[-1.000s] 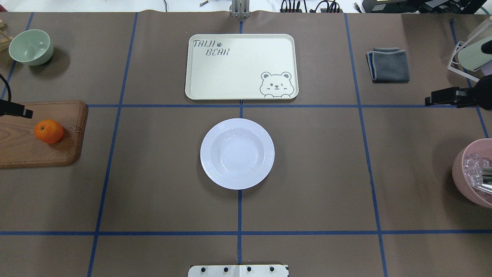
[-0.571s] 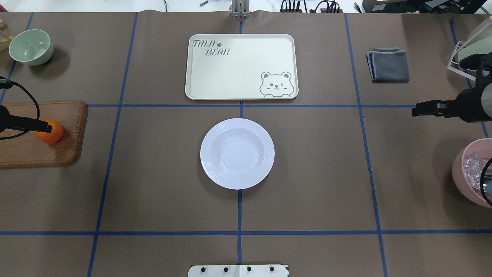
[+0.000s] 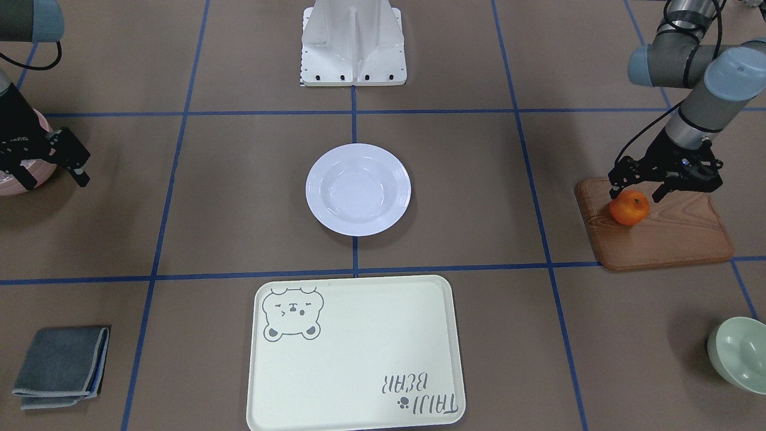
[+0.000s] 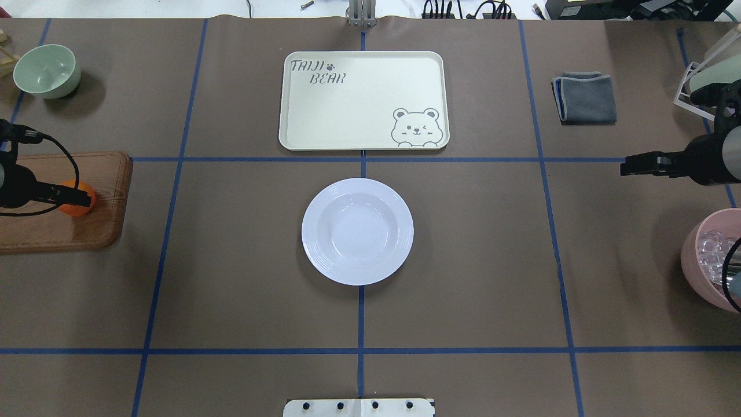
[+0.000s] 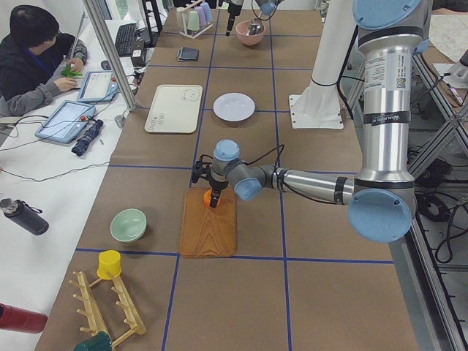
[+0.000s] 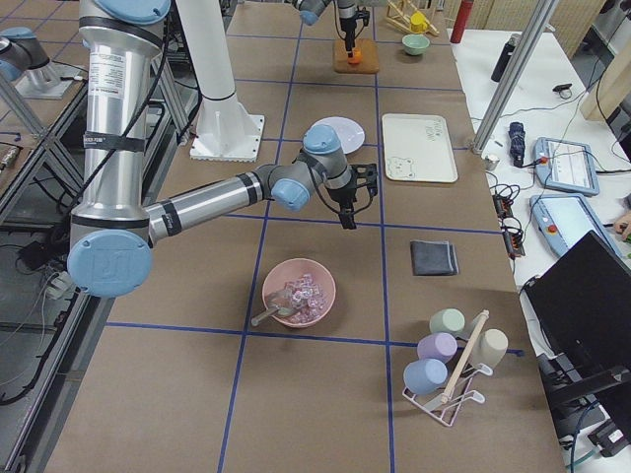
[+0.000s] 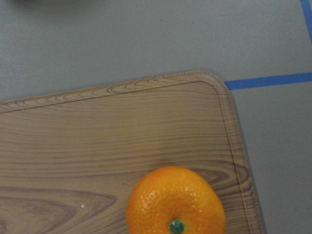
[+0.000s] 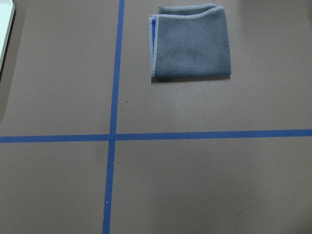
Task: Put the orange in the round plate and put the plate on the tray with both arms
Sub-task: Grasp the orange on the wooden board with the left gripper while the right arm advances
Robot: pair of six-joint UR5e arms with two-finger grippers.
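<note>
orange (image 3: 629, 208) lies on the wooden board (image 3: 676, 239), far left of the surface. the left pincer (image 3: 635, 193), off at the edge a second ago, now hangs over it, spread, one finger each side; a grasp looks next. plate (image 3: 312, 188) sits centre, empty, tray (image 3: 359, 359) beyond. right pincer (image 3: 52, 178), spread and empty, has edged inward.

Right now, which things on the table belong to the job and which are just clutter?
Job:
orange
round plate
tray
left end effector, open, at the orange
right end effector, open

Clutter:
wooden board under the orange
green bowl
grey cloth
pink bowl
cup rack
</note>
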